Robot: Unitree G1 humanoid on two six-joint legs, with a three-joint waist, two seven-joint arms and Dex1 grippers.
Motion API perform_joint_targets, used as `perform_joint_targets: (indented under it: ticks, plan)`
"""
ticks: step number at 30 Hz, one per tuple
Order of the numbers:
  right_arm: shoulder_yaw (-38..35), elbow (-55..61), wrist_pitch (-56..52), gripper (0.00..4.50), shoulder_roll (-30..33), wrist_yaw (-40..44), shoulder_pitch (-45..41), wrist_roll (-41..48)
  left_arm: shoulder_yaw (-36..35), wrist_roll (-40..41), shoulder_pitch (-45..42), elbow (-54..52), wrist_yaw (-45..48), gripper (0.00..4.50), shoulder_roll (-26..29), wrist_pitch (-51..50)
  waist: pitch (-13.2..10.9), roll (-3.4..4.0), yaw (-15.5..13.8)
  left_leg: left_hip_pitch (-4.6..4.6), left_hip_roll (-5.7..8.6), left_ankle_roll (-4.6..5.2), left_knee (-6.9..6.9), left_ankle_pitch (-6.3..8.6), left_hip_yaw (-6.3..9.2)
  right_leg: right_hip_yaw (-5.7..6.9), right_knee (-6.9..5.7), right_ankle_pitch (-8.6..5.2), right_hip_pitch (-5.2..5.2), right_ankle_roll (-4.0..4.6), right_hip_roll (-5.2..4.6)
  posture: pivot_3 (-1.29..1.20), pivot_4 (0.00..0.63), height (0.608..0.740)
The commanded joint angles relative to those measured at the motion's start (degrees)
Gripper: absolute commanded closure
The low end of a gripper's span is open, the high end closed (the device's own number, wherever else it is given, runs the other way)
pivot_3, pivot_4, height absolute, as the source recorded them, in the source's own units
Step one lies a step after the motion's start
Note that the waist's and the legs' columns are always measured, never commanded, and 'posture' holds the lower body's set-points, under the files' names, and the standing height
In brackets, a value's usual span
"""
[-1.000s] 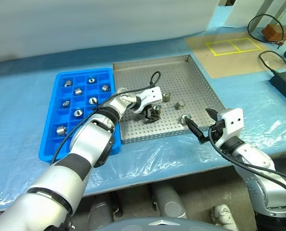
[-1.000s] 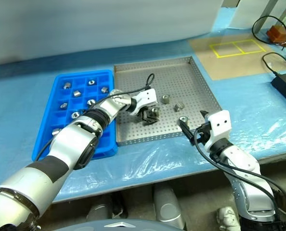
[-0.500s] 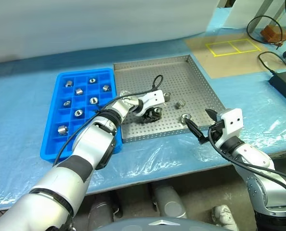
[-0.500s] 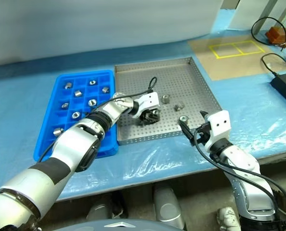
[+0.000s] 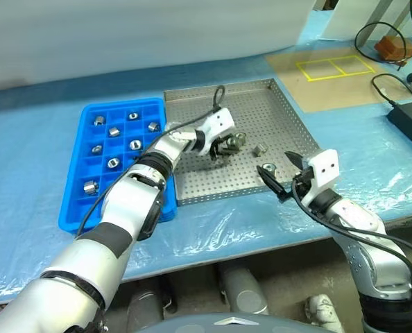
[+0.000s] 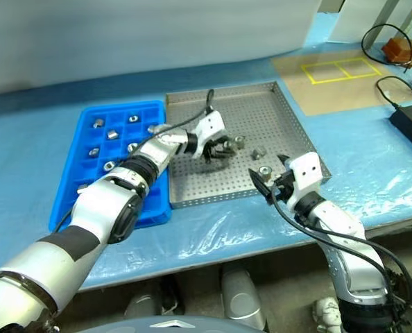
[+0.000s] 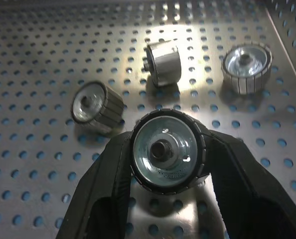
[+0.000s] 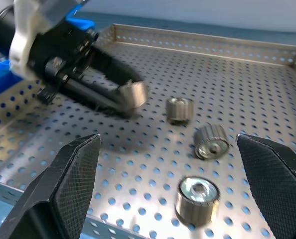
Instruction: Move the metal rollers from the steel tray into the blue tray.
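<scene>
**Left gripper holds a roller above the steel tray, right gripper open at the tray's near edge**

The left gripper (image 7: 163, 199) has its fingers clamped on one metal roller (image 7: 166, 157), gripped by its ribbed sides with the hole facing the wrist camera. It hovers over the middle of the steel tray (image 5: 275, 114). Three more metal rollers lie loose on the perforated floor: one (image 5: 240, 139) just at 3 o'clock of the held one, one (image 5: 259, 148) beyond it toward 4 o'clock, one (image 5: 267, 168) near the tray's near rim. The right gripper (image 5: 281, 175) sits at the tray's 5 o'clock corner, fingers spread wide, holding nothing, aimed at the loose rollers. The blue tray (image 5: 81, 208) lies touching the steel tray at its 9 o'clock side. Eight rollers sit in separate compartments, e.g. one (image 5: 89, 186) near its front.
</scene>
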State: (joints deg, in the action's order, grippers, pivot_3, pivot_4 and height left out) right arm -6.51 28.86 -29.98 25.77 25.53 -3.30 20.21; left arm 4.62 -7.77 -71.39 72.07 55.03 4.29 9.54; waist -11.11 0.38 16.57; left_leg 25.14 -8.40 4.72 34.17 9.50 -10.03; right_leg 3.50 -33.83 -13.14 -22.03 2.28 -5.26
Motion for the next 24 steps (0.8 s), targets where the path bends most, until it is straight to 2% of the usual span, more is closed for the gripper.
perform_joint_targets:
  ticks: [1, 6, 9, 17, 22, 24]
  plan:
    - [0.25, -1.81, 1.94, 0.00, 0.14, 1.99, -5.12, 1.16, -2.29, 2.99, 0.10, -5.26, 1.56, 2.56, 4.22, 0.43, 0.00, 0.00, -0.14, -0.01, -0.01, 0.00, -0.01, 0.00, 0.01, 0.02, -0.03, 0.00, 0.01, 0.00, 0.00, -0.52, 0.150, 0.740]
    - [4.19, -7.65, 3.18, 0.00, -0.36, 6.34, -12.68, 0.93, -3.34, 4.37, 4.38, -11.74, 2.91, 2.56, 12.17, -1.08, 0.00, 0.04, -1.18, -0.02, -0.11, -0.01, -0.02, -0.01, 0.04, 0.13, -0.15, 0.00, 0.01, 0.00, 0.02, -0.40, 0.150, 0.740]
    - [6.53, -12.66, 4.84, 0.00, -1.20, 9.12, -16.49, 0.37, -5.14, 7.75, 10.95, -22.74, 5.37, 2.56, 17.38, -6.35, -0.01, 0.02, -3.03, 0.04, -0.15, -0.02, 0.01, -0.03, 0.02, 0.12, -0.50, -0.01, -0.19, 0.03, -0.03, -0.32, 0.150, 0.740]
    - [11.04, -23.09, 9.26, 0.00, -4.21, 14.83, -23.22, -0.73, -9.79, 15.90, 34.52, -59.66, 2.30, 2.56, 25.24, -24.00, -0.05, 0.09, -12.14, 0.02, -0.49, -0.62, 0.00, -0.39, -0.03, 0.21, -1.33, -0.12, -0.57, 0.21, 0.01, -0.14, 0.150, 0.740]
    - [12.19, -26.37, 10.47, 0.00, -5.40, 17.53, -26.19, -0.64, -11.62, 20.69, 44.60, -71.81, 1.75, 2.56, 28.95, -31.78, -0.09, 0.16, -17.85, -0.08, -0.57, -1.13, -0.07, -0.52, -0.21, 0.16, -1.72, -0.25, -0.70, 0.41, -0.01, -0.08, 0.150, 0.740]
    - [12.63, -27.02, 10.62, 0.00, -5.72, 18.38, -26.54, -0.77, -11.65, 21.82, 48.55, -74.49, 2.29, 2.56, 30.54, -33.39, -0.10, 0.16, -19.11, -0.22, -0.60, -1.24, -0.13, -0.59, -0.33, 0.11, -1.83, -0.26, -0.69, 0.41, -0.01, -0.06, 0.150, 0.740]
